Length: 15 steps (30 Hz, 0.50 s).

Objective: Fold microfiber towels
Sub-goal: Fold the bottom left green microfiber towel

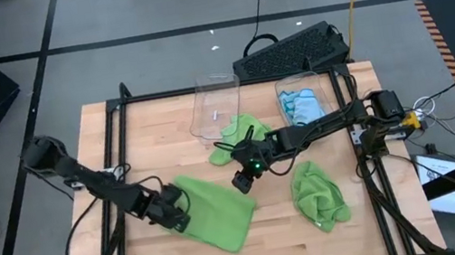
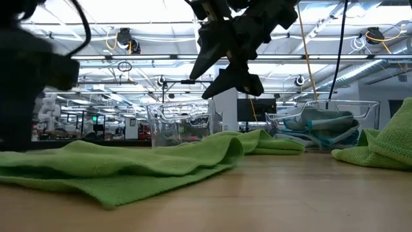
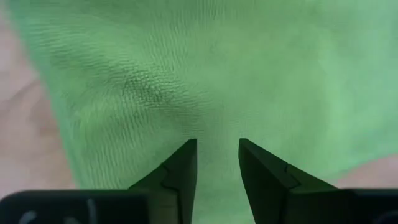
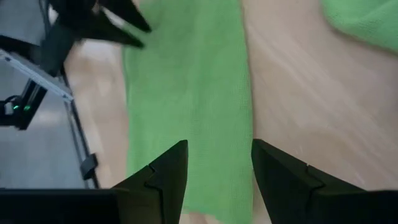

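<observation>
Lime-green microfiber towel (image 1: 215, 210) is lying flat on the wooden surface (image 1: 282, 238), partly under our left fingers (image 3: 186, 168), which are standing spread and empty. Our right fingers (image 4: 168, 174) are hovering above its far edge, also parted. Soft, limp, nubby cloth; we are judging a corner pinch best.

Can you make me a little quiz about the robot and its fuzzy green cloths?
1. True or false: the left gripper is at the edge of the flat lime green microfiber towel.
2. What lies in the clear plastic bin on the right? A) light blue cloths B) apples
3. Fill in: the right gripper hangs ___ the table.

Key: 1 true; 2 A; 3 above.
</observation>
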Available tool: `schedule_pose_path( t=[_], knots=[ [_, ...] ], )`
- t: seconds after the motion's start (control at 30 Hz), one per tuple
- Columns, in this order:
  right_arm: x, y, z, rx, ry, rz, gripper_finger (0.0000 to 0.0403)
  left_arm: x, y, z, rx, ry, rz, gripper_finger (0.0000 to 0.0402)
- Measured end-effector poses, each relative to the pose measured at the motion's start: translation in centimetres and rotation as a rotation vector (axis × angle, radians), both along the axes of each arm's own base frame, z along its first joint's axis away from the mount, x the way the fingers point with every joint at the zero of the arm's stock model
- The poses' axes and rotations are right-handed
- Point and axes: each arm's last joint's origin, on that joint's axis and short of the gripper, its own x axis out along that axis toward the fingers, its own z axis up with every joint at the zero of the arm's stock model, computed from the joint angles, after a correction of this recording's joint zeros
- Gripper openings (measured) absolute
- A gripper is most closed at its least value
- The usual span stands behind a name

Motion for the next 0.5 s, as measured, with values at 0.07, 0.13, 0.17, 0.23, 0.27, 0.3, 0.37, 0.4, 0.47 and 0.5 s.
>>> schedule_pose_path(
  t=[0.07,0.13,0.17,0.23,0.27,0.3,0.37,0.4,0.47,0.5],
  knots=[
    [0.0,0.0,0.0,0.004,0.002,0.003,0.0169,-0.3,0.3,1.5,-0.048,0.021,0.101,0.012],
    [0.0,-0.1,0.0,-0.002,0.001,0.01,0.0169,-1.0,0.5,2.0,-0.105,0.069,0.193,0.012],
    [0.0,-0.2,0.0,-0.007,0.0,0.013,0.0169,-1.2,0.5,2.2,-0.136,0.081,0.234,0.012],
    [0.0,-0.5,0.0,-0.019,-0.001,0.019,0.0169,-1.3,0.3,2.9,-0.216,0.07,0.313,0.012],
    [0.0,-0.6,-0.1,-0.022,0.0,0.021,0.0169,-1.4,0.2,3.1,-0.245,0.075,0.354,0.012],
    [0.0,-0.8,-0.1,-0.024,0.0,0.018,0.0169,-1.6,0.1,3.1,-0.263,0.091,0.402,0.012],
    [0.0,-1.1,-0.1,-0.024,0.0,0.01,0.0169,-2.1,0.0,3.0,-0.291,0.136,0.514,0.012],
    [0.0,-1.2,-0.1,-0.023,0.0,0.007,0.0169,-2.3,-0.2,3.0,-0.305,0.153,0.568,0.0123],
    [0.0,-1.4,-0.1,-0.009,-0.001,0.015,0.0169,-2.7,-0.3,2.9,-0.322,0.186,0.64,0.0134],
    [0.0,-1.5,-0.1,-0.006,-0.001,0.018,0.0169,-2.8,-0.4,2.9,-0.334,0.216,0.651,0.0143]
  ],
)
